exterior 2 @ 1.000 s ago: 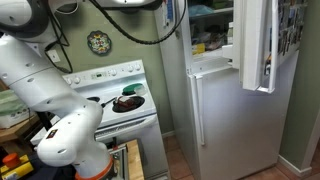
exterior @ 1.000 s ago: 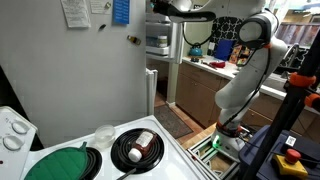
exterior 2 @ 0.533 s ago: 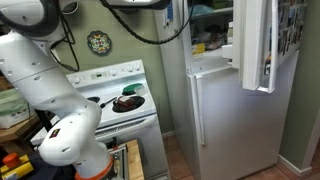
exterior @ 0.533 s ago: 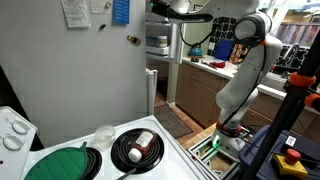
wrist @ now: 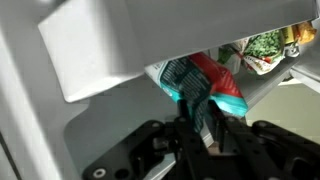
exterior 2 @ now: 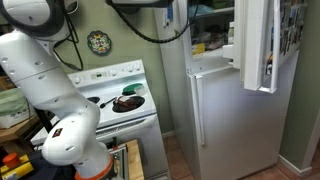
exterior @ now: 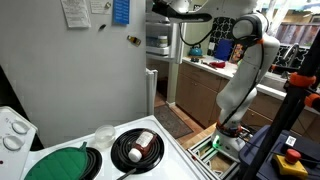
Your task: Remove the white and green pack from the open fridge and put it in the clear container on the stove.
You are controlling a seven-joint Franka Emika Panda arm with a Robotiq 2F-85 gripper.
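Note:
In the wrist view the white and green pack [wrist: 203, 82], with teal stripes and a red patch, lies on a fridge shelf. Its near end sits between my gripper's [wrist: 203, 117] two dark fingers, which press on it from both sides. In both exterior views my arm reaches high into the open fridge [exterior: 90, 70] [exterior 2: 215, 110], and the gripper itself is hidden inside. The clear container [exterior: 103, 133] stands on the white stove [exterior: 15, 130] [exterior 2: 120, 85], beside the fridge's side panel and far below my gripper.
A black round pan [exterior: 137, 148] holding a bottle and a green round lid [exterior: 58, 165] sit on the stove burners. The fridge door [exterior 2: 255, 45] hangs open. Another bag with green print [wrist: 262, 47] lies behind the pack on the shelf. A cluttered counter [exterior: 215, 65] stands beyond the fridge.
The arm has shifted only slightly at the top of the fridge. Nothing on the stove has moved.

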